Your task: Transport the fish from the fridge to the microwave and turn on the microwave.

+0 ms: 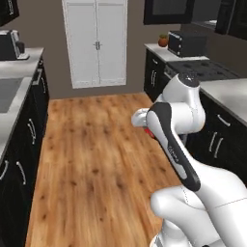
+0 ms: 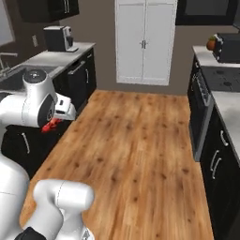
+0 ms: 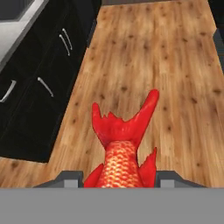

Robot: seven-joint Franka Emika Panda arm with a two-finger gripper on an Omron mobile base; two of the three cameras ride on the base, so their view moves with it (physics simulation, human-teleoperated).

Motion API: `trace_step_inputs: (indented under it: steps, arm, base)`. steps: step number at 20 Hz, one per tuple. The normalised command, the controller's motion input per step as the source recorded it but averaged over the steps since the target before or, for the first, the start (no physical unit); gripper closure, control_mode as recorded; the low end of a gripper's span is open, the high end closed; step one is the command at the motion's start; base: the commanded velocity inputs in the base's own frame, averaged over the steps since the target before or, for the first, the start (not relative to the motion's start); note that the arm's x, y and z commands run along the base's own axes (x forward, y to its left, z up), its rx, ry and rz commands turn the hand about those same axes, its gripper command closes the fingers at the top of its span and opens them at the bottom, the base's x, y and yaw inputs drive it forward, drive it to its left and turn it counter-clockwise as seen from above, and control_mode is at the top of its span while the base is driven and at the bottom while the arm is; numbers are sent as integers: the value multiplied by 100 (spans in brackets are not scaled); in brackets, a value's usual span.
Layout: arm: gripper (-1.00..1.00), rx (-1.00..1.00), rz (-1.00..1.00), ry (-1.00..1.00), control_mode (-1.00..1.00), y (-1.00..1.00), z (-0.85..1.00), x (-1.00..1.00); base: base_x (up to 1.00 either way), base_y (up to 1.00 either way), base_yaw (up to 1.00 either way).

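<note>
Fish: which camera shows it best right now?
The hand view: the fish shows large, its tail fanned over the wood floor, its body between the fingertips of the gripper. The left base view and right base view show just a red sliver beside the arm.

Rendered pics, even diffuse light, no hard shadows. Slightly soft/low-res throughout. Faint sheen on wood floor.
</note>
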Motion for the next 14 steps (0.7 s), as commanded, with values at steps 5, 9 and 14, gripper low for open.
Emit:
trace_step_inputs:
  steps: [5, 9, 14]
  arm:
    - [100, 0, 0, 0, 100, 0, 0, 0]
    - [100, 0, 0, 0, 100, 0, 0, 0]
    - [100, 0, 0, 0, 100, 0, 0, 0]
  base:
    - [37, 19, -45]
    - [54, 18, -27]
    - [66, 13, -15]
